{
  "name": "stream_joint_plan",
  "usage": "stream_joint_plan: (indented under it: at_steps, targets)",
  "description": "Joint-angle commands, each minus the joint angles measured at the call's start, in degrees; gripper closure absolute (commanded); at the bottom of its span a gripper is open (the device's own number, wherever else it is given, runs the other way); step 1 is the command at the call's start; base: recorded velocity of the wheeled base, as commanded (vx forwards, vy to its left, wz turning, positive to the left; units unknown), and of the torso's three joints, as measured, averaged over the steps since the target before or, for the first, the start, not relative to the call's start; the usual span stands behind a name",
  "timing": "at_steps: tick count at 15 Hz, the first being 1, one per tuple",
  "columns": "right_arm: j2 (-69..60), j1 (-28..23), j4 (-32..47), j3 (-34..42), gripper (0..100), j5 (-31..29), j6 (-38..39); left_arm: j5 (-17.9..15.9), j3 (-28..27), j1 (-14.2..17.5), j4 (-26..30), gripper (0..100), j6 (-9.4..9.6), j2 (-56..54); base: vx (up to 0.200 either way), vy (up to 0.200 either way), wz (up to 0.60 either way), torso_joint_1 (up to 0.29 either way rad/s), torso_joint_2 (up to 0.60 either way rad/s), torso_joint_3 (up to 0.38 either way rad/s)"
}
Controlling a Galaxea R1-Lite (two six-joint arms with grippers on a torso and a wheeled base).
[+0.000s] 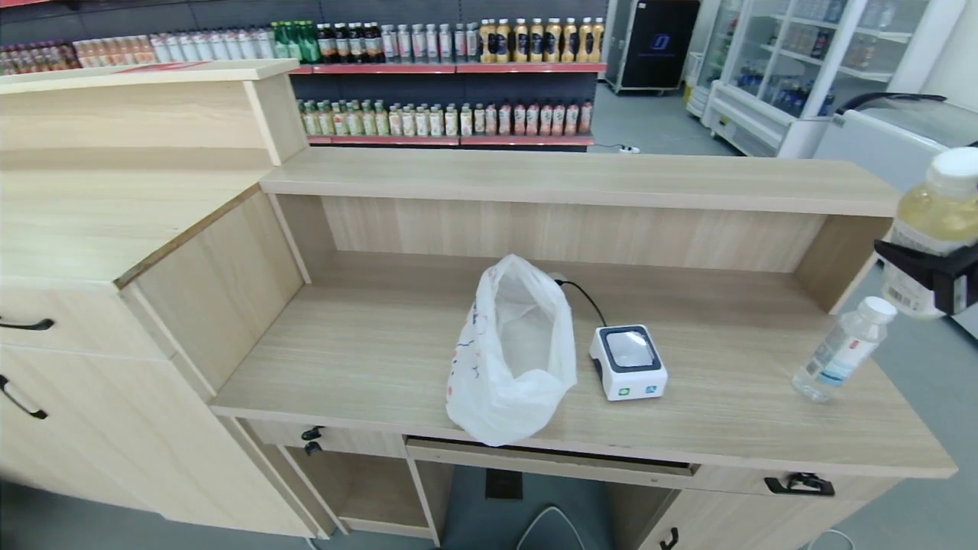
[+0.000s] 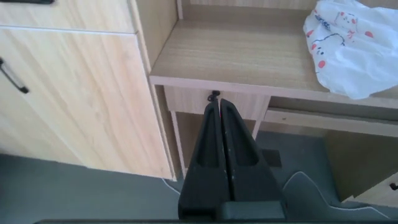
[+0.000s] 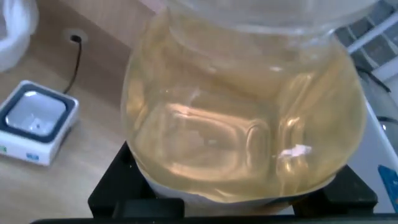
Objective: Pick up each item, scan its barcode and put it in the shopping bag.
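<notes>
The right gripper [image 1: 928, 276] is clamped round a bottle of pale yellow drink [image 1: 944, 218], held in the air near the counter's [image 1: 367, 344] right end. On the counter, an open white shopping bag [image 1: 512, 359] stands just beside a barcode scanner [image 1: 628, 360]. The left gripper [image 2: 219, 109], fingers pressed together, hangs below the counter's front edge.

pale wood-grain checkout counter [image 1: 726, 428] looks matt and smooth. thin white plastic shopping bag with red print [image 1: 512, 359] is crinkled, faintly shiny. small white plastic scanner box [image 1: 628, 361] carries a glossy glass top. clear plastic bottle of yellow drink [image 1: 936, 221] gleams glossy; clear plastic water bottle [image 1: 840, 351] likewise.
</notes>
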Motion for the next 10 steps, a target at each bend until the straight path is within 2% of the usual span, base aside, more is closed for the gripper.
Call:
stream_joint_plan:
  at_steps: [1, 2, 4, 7, 8, 10]
  targets:
    - [8.6, 6.4, -4.2, -4.8, 100, -3.8, 0.1, 0.0, 0.0, 0.0, 0.0, 100, 0.02, 0.0, 0.000, 0.000, 0.60, 0.007, 0.01, -0.002]
    - [11.2, 8.1, -8.0, -5.0, 100, -3.5, 0.6, 0.0, 0.0, 0.0, 0.0, 100, 0.02, 0.0, 0.000, 0.000, 0.60, 0.007, 0.00, 0.002]
    - [15.1, 9.3, -9.6, -3.4, 100, -3.2, -0.1, 0.0, 0.0, 0.0, 0.0, 100, 0.02, 0.0, 0.000, 0.000, 0.00, 0.000, 0.00, 0.000]
    - [19.1, 9.2, -10.0, -0.4, 100, -0.4, -8.1, 0.0, 0.0, 0.0, 0.0, 100, 0.02, 0.0, 0.000, 0.000, 0.00, 0.000, 0.00, 0.000]
    - [20.9, 9.1, -10.7, 0.5, 100, 3.6, -11.1, 0.0, 0.0, 0.0, 0.0, 100, 0.02, 0.0, 0.000, 0.000, 0.00, 0.000, 0.00, 0.000]
    - [23.4, 7.3, -12.1, 0.5, 100, 6.7, -15.5, 0.0, 0.0, 0.0, 0.0, 100, 0.02, 0.0, 0.000, 0.000, 0.00, 0.000, 0.00, 0.000]
